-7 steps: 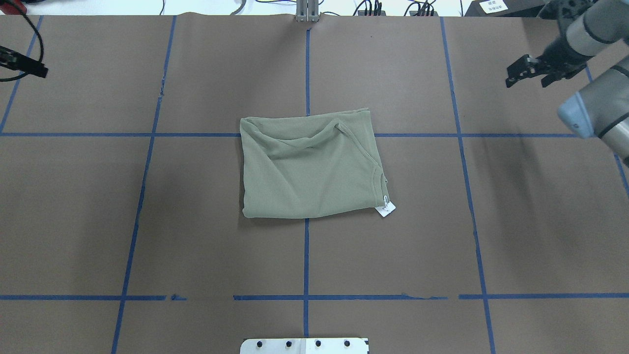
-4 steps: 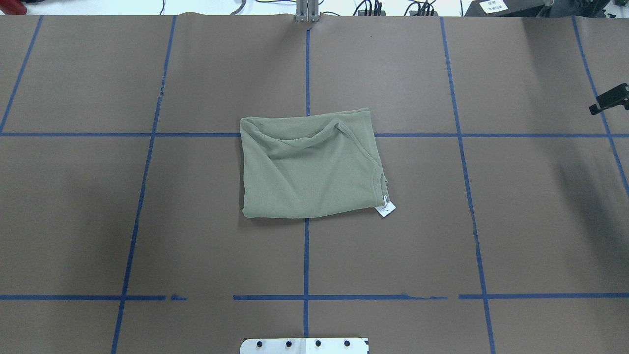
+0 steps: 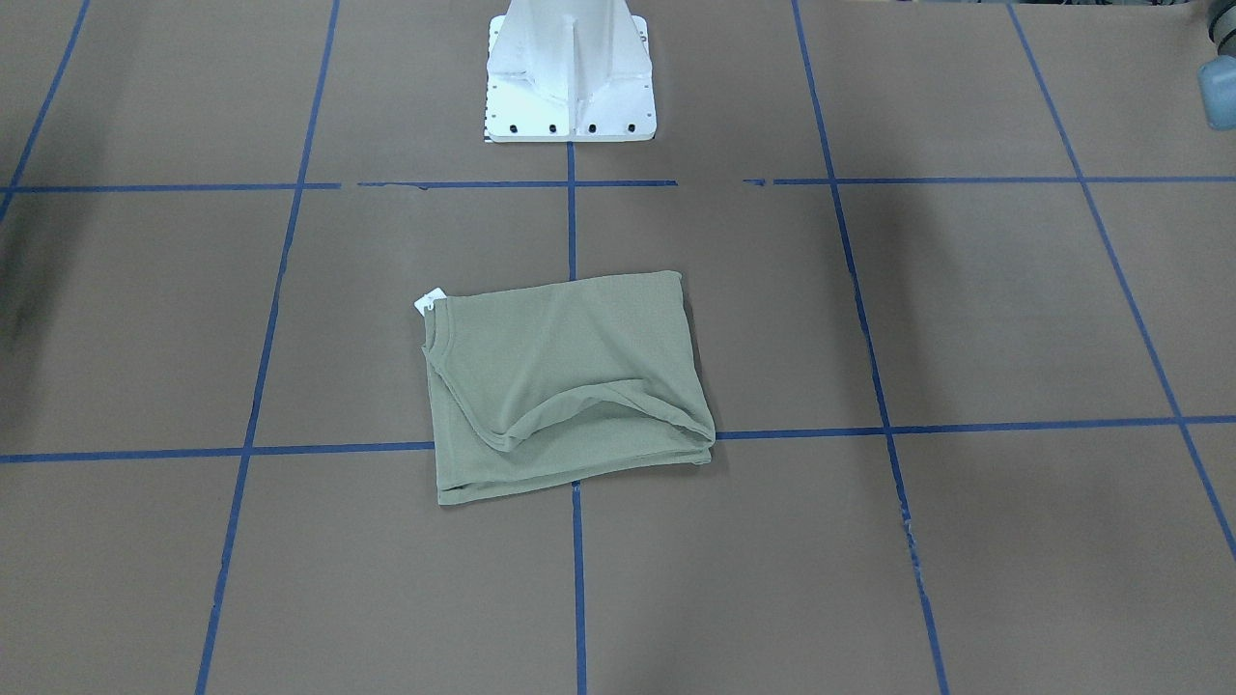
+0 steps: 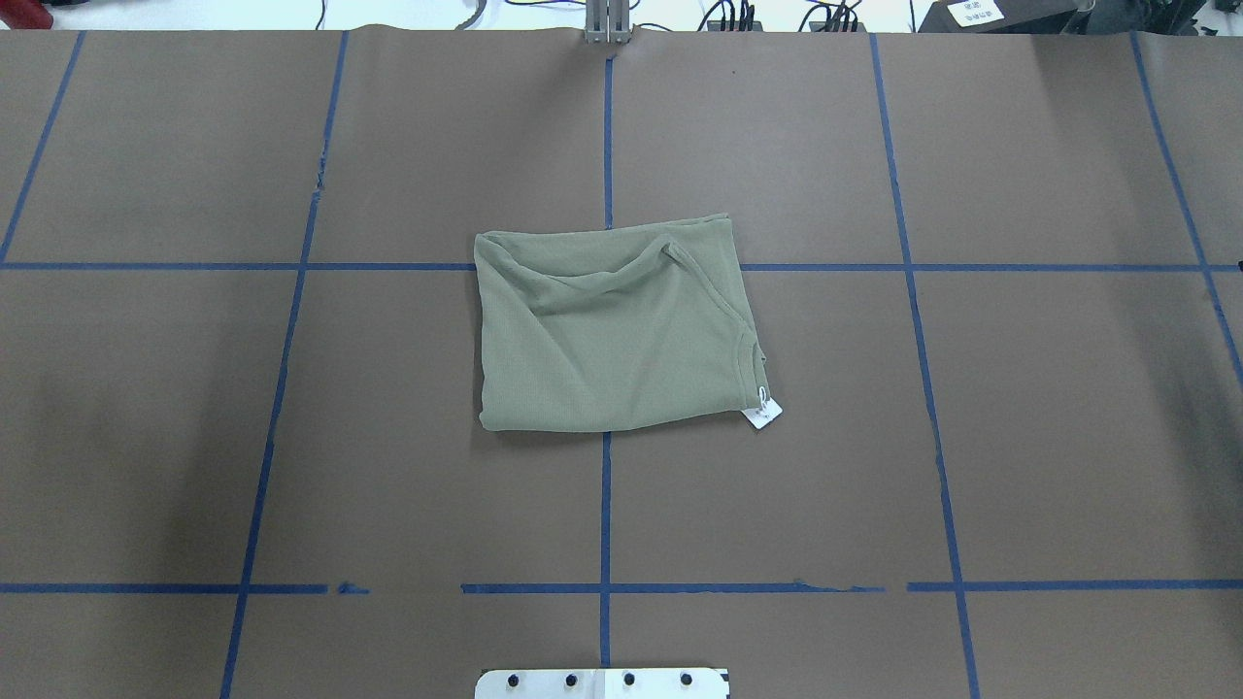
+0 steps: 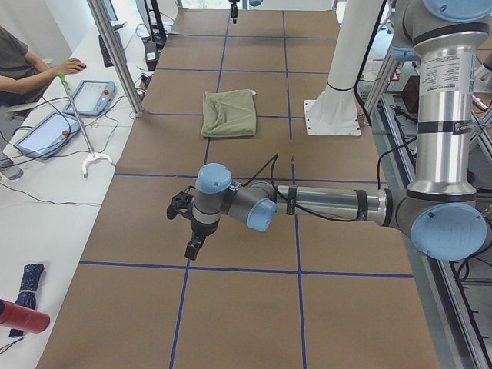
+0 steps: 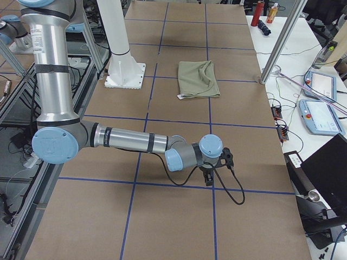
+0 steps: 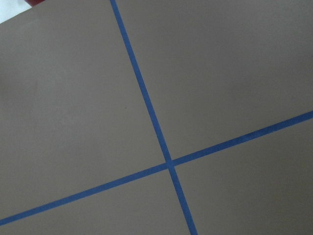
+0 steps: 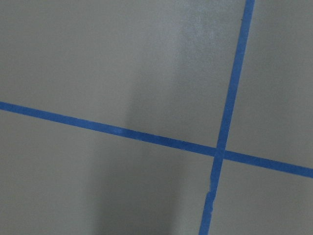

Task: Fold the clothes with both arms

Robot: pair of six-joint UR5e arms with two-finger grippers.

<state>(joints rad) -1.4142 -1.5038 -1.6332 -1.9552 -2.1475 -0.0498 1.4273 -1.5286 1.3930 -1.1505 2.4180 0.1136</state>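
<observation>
Table: the brown paper-covered table [image 4: 874,437] is gridded with blue tape lines [image 4: 605,505].
Left arm: the left arm [image 5: 330,204] stretches low toward its own end of the table.
Right arm: the right arm [image 6: 130,141] does the same toward the opposite end.
Shirt: the sage-green shirt [image 4: 612,330] lies folded into a compact rectangle at the table's middle, between the two grippers and well apart from both.
Nearer arm: neither looks clearly closer; each gripper would have to travel inward along the table to reach the cloth.
Long axis: it runs from one gripper's side toward the other's, across the robot's front.
Facing: the collar corner points toward the right gripper's side and back toward the robot; a loose pucker sits on the far edge.
Left gripper: the left gripper [image 5: 188,231] hangs just over bare paper; its jaw state cannot be told.
Right gripper: the right gripper [image 6: 216,169] is likewise over bare paper, its jaws unreadable.
Wrist views: only paper and crossing tape show, with no cloth.
Neck tag: the white neck tag [image 4: 763,414] pokes out at the collar corner, on the right gripper's side.
Judgement: any further fold would likely fall first to the right arm.
</observation>
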